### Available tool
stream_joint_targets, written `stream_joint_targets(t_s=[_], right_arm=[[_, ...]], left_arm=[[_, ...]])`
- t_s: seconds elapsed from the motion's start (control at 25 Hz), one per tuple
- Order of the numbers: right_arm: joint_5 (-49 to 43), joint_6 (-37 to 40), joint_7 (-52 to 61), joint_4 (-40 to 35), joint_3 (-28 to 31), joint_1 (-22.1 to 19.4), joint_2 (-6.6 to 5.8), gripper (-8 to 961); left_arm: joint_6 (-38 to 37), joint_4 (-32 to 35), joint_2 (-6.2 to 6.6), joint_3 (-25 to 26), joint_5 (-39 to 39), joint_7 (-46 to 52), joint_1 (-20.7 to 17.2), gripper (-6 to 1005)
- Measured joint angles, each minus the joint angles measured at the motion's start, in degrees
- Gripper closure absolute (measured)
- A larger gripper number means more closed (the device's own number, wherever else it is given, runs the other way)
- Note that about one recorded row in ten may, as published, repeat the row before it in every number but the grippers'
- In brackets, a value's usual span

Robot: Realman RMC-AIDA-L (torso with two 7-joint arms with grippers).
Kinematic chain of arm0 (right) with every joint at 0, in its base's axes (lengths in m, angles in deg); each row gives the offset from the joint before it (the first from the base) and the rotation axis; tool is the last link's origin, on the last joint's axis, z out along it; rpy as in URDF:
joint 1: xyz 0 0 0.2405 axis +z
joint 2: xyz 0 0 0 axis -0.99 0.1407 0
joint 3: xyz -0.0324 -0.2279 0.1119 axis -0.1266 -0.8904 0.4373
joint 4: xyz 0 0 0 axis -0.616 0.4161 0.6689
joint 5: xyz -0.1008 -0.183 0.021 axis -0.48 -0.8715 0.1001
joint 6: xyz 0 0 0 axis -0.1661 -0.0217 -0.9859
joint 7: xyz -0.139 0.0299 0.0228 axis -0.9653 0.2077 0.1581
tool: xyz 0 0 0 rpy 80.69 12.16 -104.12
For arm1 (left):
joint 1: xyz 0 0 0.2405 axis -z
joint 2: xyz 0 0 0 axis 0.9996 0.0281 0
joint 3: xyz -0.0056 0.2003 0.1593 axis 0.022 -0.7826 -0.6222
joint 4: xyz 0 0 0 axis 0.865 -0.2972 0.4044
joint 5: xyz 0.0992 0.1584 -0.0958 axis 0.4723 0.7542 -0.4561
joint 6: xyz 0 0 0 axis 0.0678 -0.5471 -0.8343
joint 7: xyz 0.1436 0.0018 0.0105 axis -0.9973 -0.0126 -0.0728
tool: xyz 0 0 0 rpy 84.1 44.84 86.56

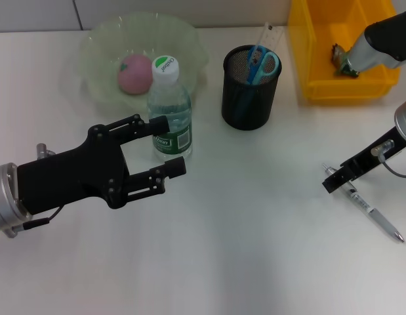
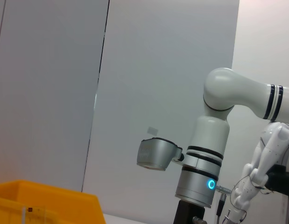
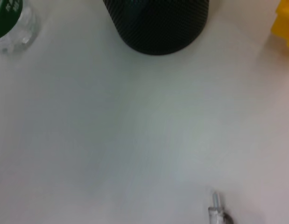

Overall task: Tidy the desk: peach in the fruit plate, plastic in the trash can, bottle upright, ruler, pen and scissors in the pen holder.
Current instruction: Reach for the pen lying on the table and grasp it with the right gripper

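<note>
We count one pen (image 1: pixel 373 213) flat on the counter (image 1: pixel 255 230), its tip beside the right gripper (image 1: pixel 335 178); whether those fingers are spread or clenched we cannot tell. One pen holder (image 1: pixel 250 88) contains one scissors (image 1: pixel 261 64) and one ruler (image 1: pixel 271 36). One bottle (image 1: pixel 169 108) stands upright behind the left gripper's (image 1: pixel 168 144) released fingers. One peach (image 1: pixel 135 73) lies in the fruit plate (image 1: pixel 98 46). One trash can (image 1: pixel 314 39) at rear.

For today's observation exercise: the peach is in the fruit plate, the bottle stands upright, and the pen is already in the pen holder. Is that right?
Not quite. In the head view the pen lies on the desk by the right gripper, outside the pen holder. The rest holds.
</note>
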Motion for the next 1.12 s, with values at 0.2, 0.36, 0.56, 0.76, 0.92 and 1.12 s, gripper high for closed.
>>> stream_joint_targets(t_s=[0.2, 0.36, 0.56, 0.76, 0.92, 1.12], right_arm=[[0.01, -0.66, 0.06, 0.62, -0.07, 0.07, -0.01, 254], [0.07, -0.99, 0.06, 0.97, -0.14, 0.18, -0.01, 254], [0.18, -1.16, 0.06, 1.11, -0.21, 0.34, -0.01, 257], [0.25, -0.85, 0.47, 1.24, -0.68, 0.48, -0.01, 265], [0.01, -0.80, 1.24, 1.31, -1.60, 0.65, -0.01, 272], [-0.02, -1.07, 1.37, 1.27, -1.71, 0.87, -0.01, 280]], left_arm=[[0.04, -0.04, 0.00, -0.03, 0.00, -0.01, 0.00, 273], [0.06, -0.07, -0.07, -0.02, 0.00, -0.01, 0.00, 273], [0.09, -0.08, -0.10, 0.04, 0.00, 0.03, 0.00, 273], [0.03, -0.09, -0.05, 0.12, 0.00, -0.02, 0.00, 273], [-0.01, -0.09, -0.02, 0.18, 0.00, -0.03, 0.00, 273], [0.05, -0.09, 0.00, 0.18, 0.00, -0.06, 0.04, 272]])
